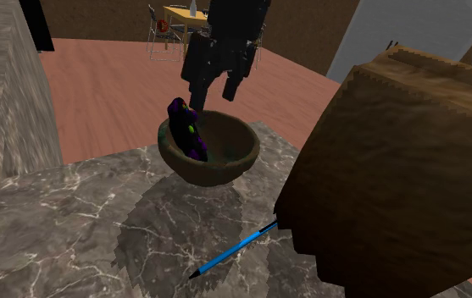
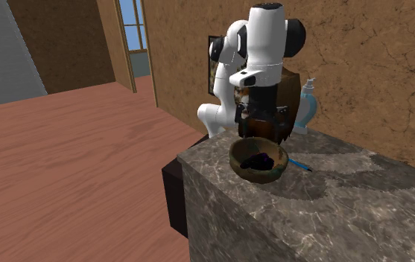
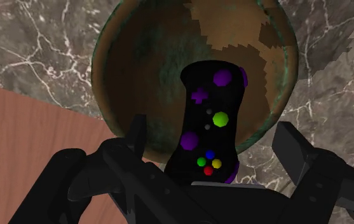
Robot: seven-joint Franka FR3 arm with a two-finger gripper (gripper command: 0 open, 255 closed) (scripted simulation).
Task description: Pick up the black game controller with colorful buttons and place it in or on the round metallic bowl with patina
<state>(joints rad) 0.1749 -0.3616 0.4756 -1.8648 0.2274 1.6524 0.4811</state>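
Observation:
The black game controller (image 1: 187, 131) with purple, green, red, blue and yellow buttons lies inside the round brown bowl (image 1: 219, 173), which has a greenish patina. It leans against the bowl's wall on the shoulder view's left. My black gripper (image 1: 215, 91) hangs just above the bowl, open, its fingers clear of the controller. In the wrist view the controller (image 3: 210, 108) rests in the bowl (image 3: 143, 57) below the gripper (image 3: 210, 127), whose two fingers stand wide apart. The second exterior view shows the gripper (image 2: 264, 134) over the bowl (image 2: 241, 167) and the controller (image 2: 260, 159).
The bowl sits near the marble counter's (image 1: 64, 229) edge, with wood floor beyond. A blue pen (image 1: 230, 251) lies on the counter near the brown stand (image 1: 403, 169). A teal bottle (image 2: 308, 100) stands behind the arm. A table with chairs (image 1: 174, 25) is far off.

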